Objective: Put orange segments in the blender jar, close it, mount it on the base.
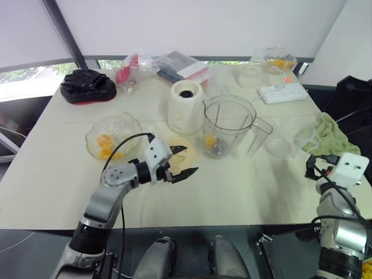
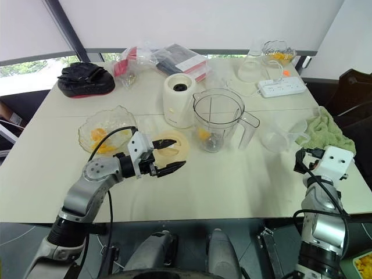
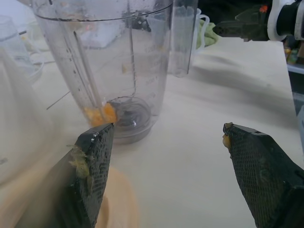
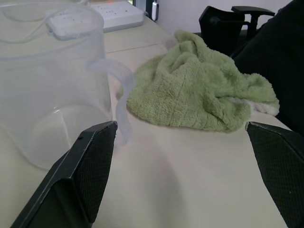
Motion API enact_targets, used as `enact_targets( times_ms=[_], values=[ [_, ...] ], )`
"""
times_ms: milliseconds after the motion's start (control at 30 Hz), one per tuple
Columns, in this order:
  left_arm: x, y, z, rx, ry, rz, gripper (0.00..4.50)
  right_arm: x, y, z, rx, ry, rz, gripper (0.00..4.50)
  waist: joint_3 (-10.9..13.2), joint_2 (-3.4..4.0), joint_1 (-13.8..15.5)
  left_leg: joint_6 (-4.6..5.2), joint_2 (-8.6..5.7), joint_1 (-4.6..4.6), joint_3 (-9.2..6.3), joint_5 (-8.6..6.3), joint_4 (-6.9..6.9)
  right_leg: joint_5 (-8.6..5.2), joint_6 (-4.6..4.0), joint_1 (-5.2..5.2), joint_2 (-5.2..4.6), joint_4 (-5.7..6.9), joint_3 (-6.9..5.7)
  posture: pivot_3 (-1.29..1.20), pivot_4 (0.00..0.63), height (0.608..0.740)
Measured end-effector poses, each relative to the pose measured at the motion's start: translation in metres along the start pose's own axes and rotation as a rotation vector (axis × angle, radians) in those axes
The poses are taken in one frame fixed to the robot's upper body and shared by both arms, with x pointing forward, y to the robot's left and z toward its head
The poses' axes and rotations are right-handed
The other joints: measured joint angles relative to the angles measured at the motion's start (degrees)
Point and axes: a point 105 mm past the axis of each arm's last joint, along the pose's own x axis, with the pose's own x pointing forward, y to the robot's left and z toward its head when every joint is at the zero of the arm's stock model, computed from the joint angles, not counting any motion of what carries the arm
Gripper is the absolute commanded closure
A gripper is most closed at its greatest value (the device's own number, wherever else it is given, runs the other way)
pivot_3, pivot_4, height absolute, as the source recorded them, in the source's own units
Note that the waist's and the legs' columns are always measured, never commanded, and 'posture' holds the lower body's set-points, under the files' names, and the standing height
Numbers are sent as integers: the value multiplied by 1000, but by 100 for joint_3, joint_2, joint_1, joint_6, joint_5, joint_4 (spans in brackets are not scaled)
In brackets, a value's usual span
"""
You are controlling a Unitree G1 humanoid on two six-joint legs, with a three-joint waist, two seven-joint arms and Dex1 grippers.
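Near the middle of the desk (image 1: 244,192) sits the blender jar (image 1: 226,129), upright, no lid on, with a bit of orange segment (image 1: 209,140) down by the blade. Just beside it, toward the far edge, is the cream base (image 1: 186,106); they look close but I can't tell if they touch. More orange segments are in the crinkly clear bowl (image 1: 114,137) toward the left edge, and the pale yellow lid (image 2: 172,146) lies flat between bowl and jar.

Left end effector (image 1: 178,163) hangs over the lid with its fingers (image 3: 90,175) partly open and nothing between them, just pulp smeared on the pads. Right end effector (image 4: 180,175) is over by the right edge, wide open and also empty, facing a green towel (image 4: 199,92) and a clear measuring cup (image 4: 52,90).

My guess is it's between drops, and the right end effector reaching for the green towel is next. For fruit, I'd go in from above the bowl, pinch one piece gently since they're slippery, and release well inside the jar mouth rather than at the rim. Those sticky pads might hold a piece back, so open fully. For the lid, grab it by the edge and keep it level.
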Motion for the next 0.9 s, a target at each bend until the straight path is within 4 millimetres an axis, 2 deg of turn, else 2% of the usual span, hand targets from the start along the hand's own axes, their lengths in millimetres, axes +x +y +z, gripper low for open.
enact_targets(
  times_ms=[900],
  values=[
    [2, -2, 1, 14, 2, 21, 704, 40, 8, 4, 69, -10, -38, 0, 2, 4, -6, -1, 6, -1, -1, 0, -15, 0, 0, 16, 16, -52, 1, 0, 150, 740]
  ],
)
